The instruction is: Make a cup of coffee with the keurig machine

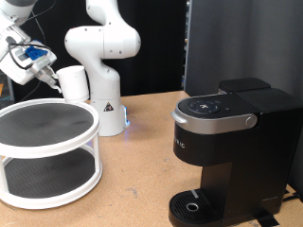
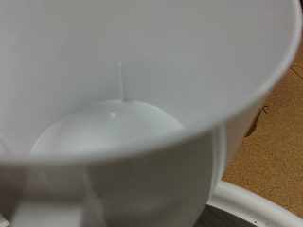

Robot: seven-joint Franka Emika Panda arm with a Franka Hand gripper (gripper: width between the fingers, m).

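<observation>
The white cup [image 1: 74,83] hangs in the air above the top shelf of a round white rack [image 1: 47,142], at the exterior view's upper left. My gripper [image 1: 51,79] is shut on the cup's handle, on the side toward the exterior view's left. In the wrist view the cup [image 2: 123,85] fills nearly the whole picture; I look into its white inside, which holds nothing, and the fingers do not show. The black keurig machine [image 1: 232,142] stands at the exterior view's right with its lid down and nothing on its drip tray [image 1: 194,205].
The two-tier rack has dark mesh shelves, and its white rim [image 2: 260,206] shows below the cup. The arm's white base [image 1: 104,90] stands behind it. A black panel [image 1: 246,43] rises behind the machine. The tabletop [image 1: 142,180] is brown cork.
</observation>
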